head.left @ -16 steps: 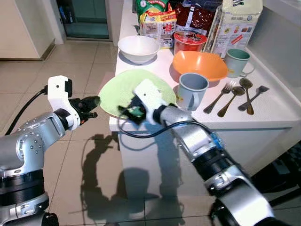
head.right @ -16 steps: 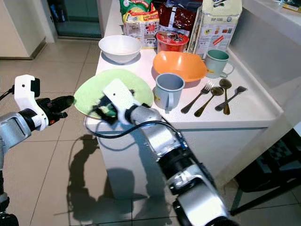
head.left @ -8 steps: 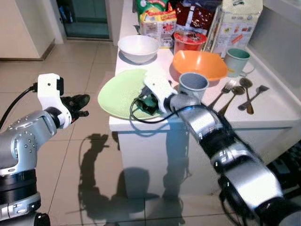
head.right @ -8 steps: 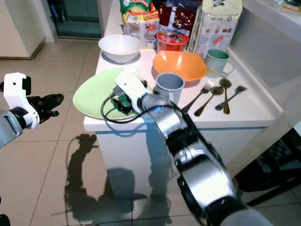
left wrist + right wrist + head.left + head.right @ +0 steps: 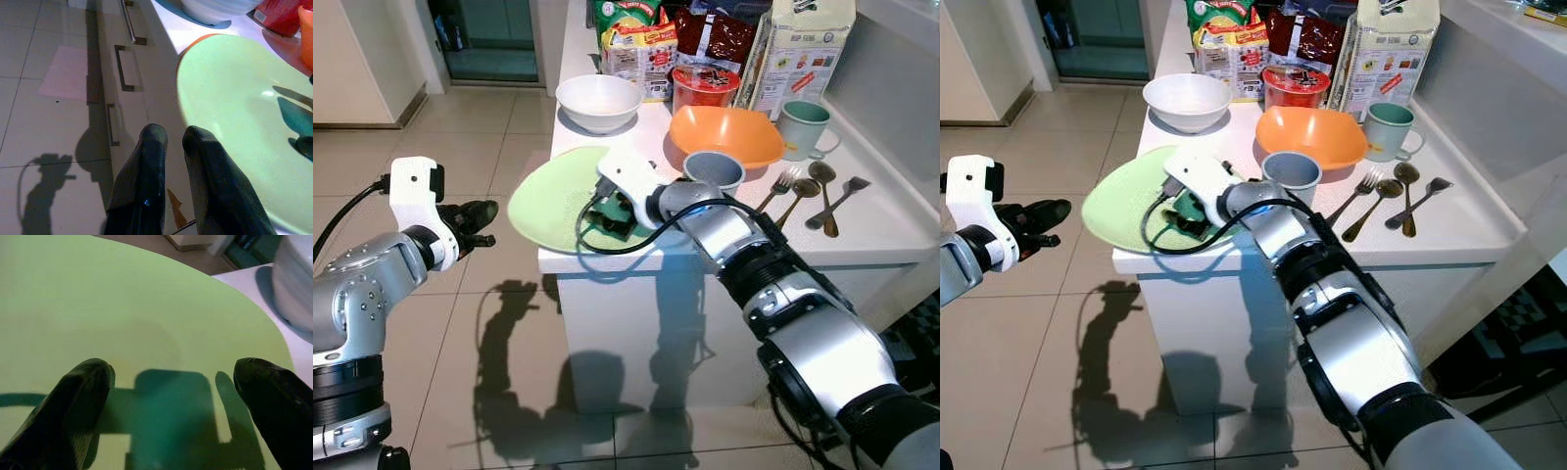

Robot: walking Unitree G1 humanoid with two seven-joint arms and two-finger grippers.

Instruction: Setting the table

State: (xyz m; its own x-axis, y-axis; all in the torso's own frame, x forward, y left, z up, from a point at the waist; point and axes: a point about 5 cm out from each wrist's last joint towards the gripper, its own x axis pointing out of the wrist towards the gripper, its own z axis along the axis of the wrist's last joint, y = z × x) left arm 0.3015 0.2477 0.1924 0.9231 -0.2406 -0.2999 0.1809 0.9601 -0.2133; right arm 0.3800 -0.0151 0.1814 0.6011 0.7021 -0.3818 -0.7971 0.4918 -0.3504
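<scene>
Your biggest landmark is the white counter (image 5: 862,230), crowded at its far end with food packets. The thing that matters is the green plate (image 5: 553,191), lying flat at the counter's near corner with its rim jutting out over the floor toward 9 o'clock. Behind it at 12 o'clock sits the white bowl (image 5: 598,100); at 2 o'clock is the orange bowl (image 5: 728,134), and at 3 o'clock, just beside the plate, the grey mug (image 5: 713,170). Further toward 3 o'clock lie the forks and spoons (image 5: 813,191).

Your right gripper (image 5: 171,401) presses on the plate's near half, sliding it further out toward 9 o'clock, fingers spread wide with the green surface between them, gripping nothing. Your left gripper (image 5: 171,147) waits out over the floor at the plate's 9 o'clock, apart from it, its two fingers nearly together and empty.

You appear to be early in picking the plate up. A flat plate gives you no hold from above, so use the overhang: bring one finger under the projecting rim and one over it, then close firmly before lifting. Keep the plate level as it comes away, since it could tip off the edge. Mind the grey mug beside your right wrist, and the dangling cable (image 5: 592,240) there.
</scene>
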